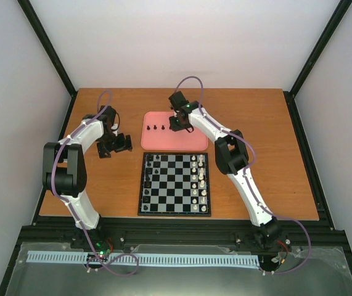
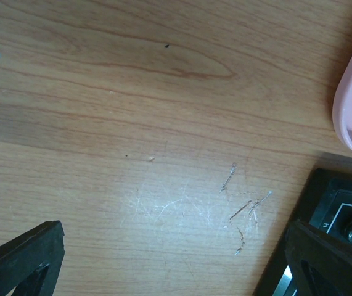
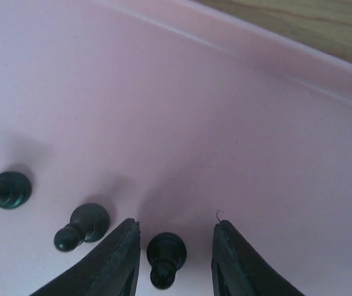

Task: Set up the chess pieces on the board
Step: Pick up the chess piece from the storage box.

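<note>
Right claw (image 3: pixel 176 233) is down in the pink tray (image 3: pixel 237 117) with its jaws open. There's one finger on each side of a little black pawn (image 3: pixel 166 254), and as far as I can see neither is touching it. Two more sit off toward its 9 to 10 o'clock: the nearer pawn (image 3: pixel 82 226) just beside the finger on that side, and the far pawn (image 3: pixel 8 189) further out. From above, the tray is at 12 o'clock from the board (image 1: pixel 174 213). The board has the white pieces (image 1: pixel 198 180) lined up along its 3 o'clock side and some black pieces (image 1: pixel 149 159) on the 9 o'clock side. So I'd call the job partway done, with at least these three to bring over. My take on doing this grab right: centre the pawn first, since it looks a touch closer to the 9 o'clock finger. Then close slowly and low on the body, not on the round head, so it doesn't squirt out. Lift straight up so that finger doesn't clip the neighbour. The left claw (image 1: pixel 117 145) hangs wide open over the wooden table (image 2: pixel 132 92), at about 10 o'clock from the board, holding nothing.
</note>
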Controlling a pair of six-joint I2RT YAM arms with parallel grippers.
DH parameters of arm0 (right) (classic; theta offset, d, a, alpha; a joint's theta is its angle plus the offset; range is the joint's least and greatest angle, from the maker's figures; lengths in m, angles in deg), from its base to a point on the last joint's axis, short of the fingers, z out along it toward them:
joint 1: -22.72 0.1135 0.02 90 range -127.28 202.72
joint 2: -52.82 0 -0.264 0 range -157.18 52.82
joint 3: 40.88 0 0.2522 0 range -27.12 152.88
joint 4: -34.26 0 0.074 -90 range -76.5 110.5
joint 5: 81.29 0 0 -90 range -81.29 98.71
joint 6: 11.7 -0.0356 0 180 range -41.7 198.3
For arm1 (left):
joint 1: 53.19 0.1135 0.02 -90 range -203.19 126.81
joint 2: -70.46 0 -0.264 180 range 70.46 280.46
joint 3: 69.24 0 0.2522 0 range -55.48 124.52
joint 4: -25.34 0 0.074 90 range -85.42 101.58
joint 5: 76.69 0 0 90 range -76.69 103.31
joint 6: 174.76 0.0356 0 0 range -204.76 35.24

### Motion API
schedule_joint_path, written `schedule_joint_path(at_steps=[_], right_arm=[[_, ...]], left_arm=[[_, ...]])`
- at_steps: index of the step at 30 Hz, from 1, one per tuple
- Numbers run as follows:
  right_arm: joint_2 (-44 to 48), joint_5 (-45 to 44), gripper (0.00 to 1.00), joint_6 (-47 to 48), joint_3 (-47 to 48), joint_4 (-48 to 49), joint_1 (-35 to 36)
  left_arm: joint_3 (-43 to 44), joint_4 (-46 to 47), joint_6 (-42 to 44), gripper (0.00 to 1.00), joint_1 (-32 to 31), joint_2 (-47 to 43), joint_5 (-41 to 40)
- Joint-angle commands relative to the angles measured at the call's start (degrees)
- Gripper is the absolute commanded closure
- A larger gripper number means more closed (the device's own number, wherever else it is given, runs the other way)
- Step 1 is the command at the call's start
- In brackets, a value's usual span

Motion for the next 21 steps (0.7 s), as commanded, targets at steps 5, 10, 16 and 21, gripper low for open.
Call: schedule_joint_path(at_steps=[5,10,16,21], right_arm=[[-1.12,0.72,0.70,-1.18,2.75,1.20,-0.90],[-0.87,0.98,0.83,-1.19,2.73,0.61,-0.90],[0.38,0.58,0.97,-1.31,2.50,-0.60,-0.96],[6.52,0.36,0.97,-0.79,-1.17,-1.05,-0.85]], left_arm=[[0.83,0.33,0.79,0.00,0.31,0.35,0.16],[0.62,0.43,0.78,0.00,0.17,0.43,0.27],[0.57,0.48,0.82,0.00,0.24,0.25,0.23],[0.56,0.55,0.76,0.00,0.21,-0.09,0.35]])
